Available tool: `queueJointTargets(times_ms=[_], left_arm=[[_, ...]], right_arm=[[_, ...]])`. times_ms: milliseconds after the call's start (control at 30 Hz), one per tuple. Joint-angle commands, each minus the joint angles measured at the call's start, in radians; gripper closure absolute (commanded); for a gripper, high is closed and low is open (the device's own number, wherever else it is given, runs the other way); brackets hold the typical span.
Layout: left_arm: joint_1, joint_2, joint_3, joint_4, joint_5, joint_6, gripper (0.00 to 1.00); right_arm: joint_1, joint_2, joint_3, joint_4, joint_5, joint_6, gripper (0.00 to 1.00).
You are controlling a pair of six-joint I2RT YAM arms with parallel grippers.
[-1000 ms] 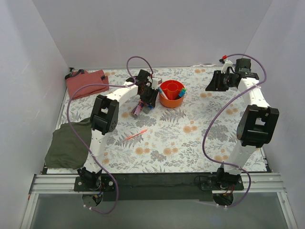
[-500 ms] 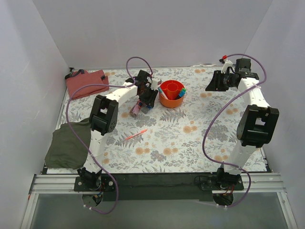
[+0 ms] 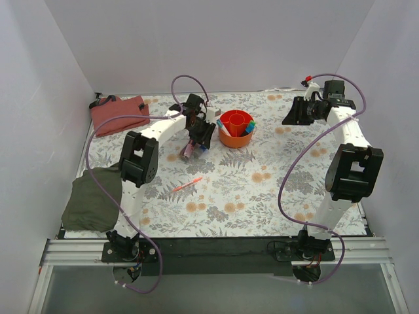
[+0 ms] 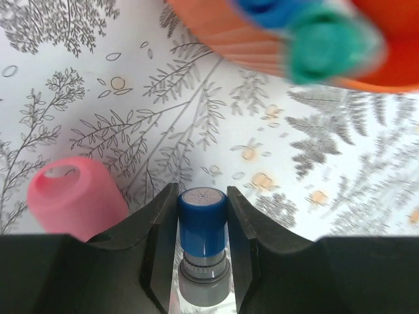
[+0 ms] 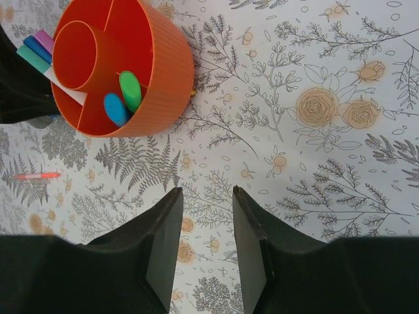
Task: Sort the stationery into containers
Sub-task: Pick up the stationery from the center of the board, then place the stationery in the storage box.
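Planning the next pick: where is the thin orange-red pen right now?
Top view: the orange-red pen lies alone on the floral table cover, left of centre, on the near side of the left gripper and the orange cup.

The left tool, carrying the blue-capped marker, has risen slightly, beside the round orange plastic cup; its elbow swung left too.
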Motion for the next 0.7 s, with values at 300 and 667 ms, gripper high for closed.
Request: queueJointTargets(times_ms=[300,667], left_arm=[[0.053,-0.307,-0.007,0.449,0.178,-0.102,1.0],[0.087,-0.266,-0.377,1.591,0.051,-0.416,1.0]], right_arm=[[0.01,-0.012,0.072,-0.02,0.063,-0.042,0.59],[0.062,-0.021,0.083,-0.058,0.22,-0.094,0.61]])
